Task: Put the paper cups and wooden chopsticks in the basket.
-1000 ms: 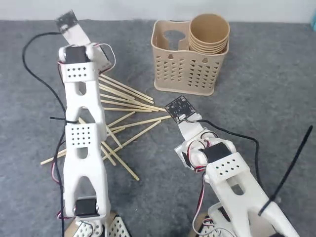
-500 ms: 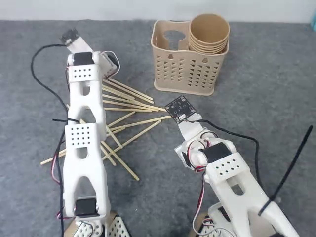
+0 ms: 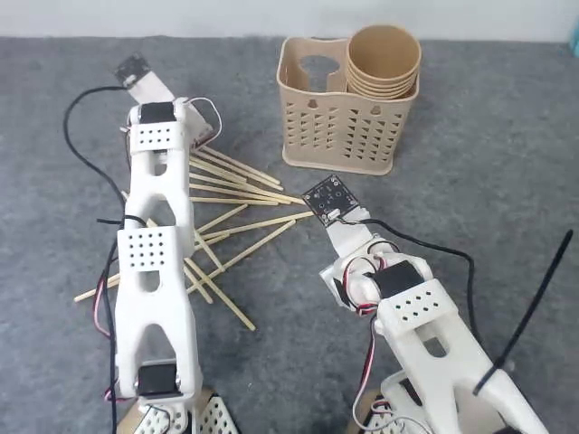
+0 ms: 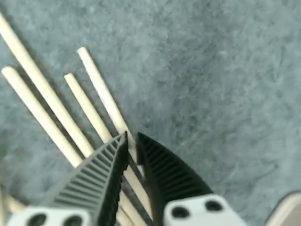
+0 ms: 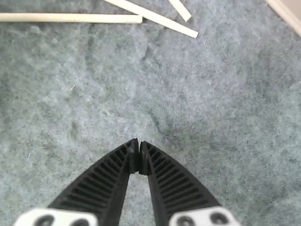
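Several wooden chopsticks (image 3: 237, 193) lie scattered on the grey carpet left of the beige basket (image 3: 335, 136). A stack of paper cups (image 3: 384, 56) stands inside the basket's right end. My left gripper (image 4: 131, 139) is down at the far end of the pile, its jaws closed to a narrow slit around one chopstick (image 4: 101, 87) that still rests on the carpet, with three more chopsticks beside it. My right gripper (image 5: 139, 145) is shut and empty, hovering over bare carpet just short of a few chopstick ends (image 5: 155, 20).
The left arm (image 3: 156, 244) stretches over the chopstick pile and hides part of it. The right arm (image 3: 407, 316) sits at the front right, its wrist near the basket's front. A corner of the basket (image 5: 288, 14) edges into the right wrist view.
The left arm's wrist has dropped and swung slightly right, coming down onto the far end of the chopstick pile. The right arm has stayed still.
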Tool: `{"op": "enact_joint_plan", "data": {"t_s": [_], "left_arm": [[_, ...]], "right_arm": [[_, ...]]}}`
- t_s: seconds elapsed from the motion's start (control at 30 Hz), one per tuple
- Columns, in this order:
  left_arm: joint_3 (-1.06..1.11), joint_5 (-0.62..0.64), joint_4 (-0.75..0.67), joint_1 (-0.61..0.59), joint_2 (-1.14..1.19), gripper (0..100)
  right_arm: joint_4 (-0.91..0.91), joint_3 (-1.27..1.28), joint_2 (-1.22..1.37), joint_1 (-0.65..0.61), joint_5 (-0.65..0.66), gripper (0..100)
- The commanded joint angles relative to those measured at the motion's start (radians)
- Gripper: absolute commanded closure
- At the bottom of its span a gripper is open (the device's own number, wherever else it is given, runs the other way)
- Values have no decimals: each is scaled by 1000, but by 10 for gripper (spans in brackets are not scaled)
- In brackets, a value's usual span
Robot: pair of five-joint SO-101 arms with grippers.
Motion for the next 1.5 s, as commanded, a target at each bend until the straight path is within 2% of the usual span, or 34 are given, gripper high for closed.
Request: {"op": "enact_joint_plan", "data": {"t_s": [0.0,0.27,0.4,0.67,0.9,1.03,1.2,1.4,1.47], "left_arm": [[-1,-34,109,21,-60,988],[-1,-37,382,26,-68,988],[-15,-38,473,-6,-69,988],[116,-160,474,-64,-103,989],[395,-256,463,-86,-413,990],[598,-258,377,-81,-603,990],[779,-255,181,-71,-761,989],[808,-245,-190,-14,-755,988],[800,-196,-299,6,-707,988]], "right_arm": [[-13,-6,-36,-4,20,991],[-15,-8,-36,-1,20,991],[-15,-8,-36,-1,20,991],[-16,-8,-36,-1,21,991],[-16,-9,-36,-2,21,991],[-18,-9,-36,-4,21,991],[-18,-9,-36,-4,21,991],[-18,-9,-36,-4,21,991],[-18,-9,-36,-2,21,991]]}}
